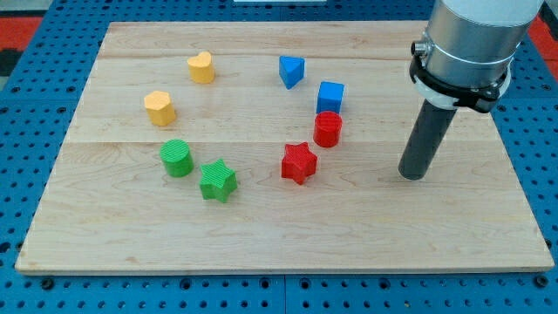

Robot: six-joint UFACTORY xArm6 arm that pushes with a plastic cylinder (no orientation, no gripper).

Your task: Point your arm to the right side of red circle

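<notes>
The red circle (328,128) is a short red cylinder standing right of the board's middle, touching the blue cube (330,95) above it. My tip (412,174) rests on the board to the right of the red circle and a little lower, about a hand's width away, touching no block. The red star (298,162) lies below and left of the red circle.
A blue triangle (291,71) lies near the view's top. A yellow heart (201,66) and a yellow block (159,107) lie at upper left. A green cylinder (177,158) and green star (217,180) lie at lower left. The wooden board (288,244) sits on blue pegboard.
</notes>
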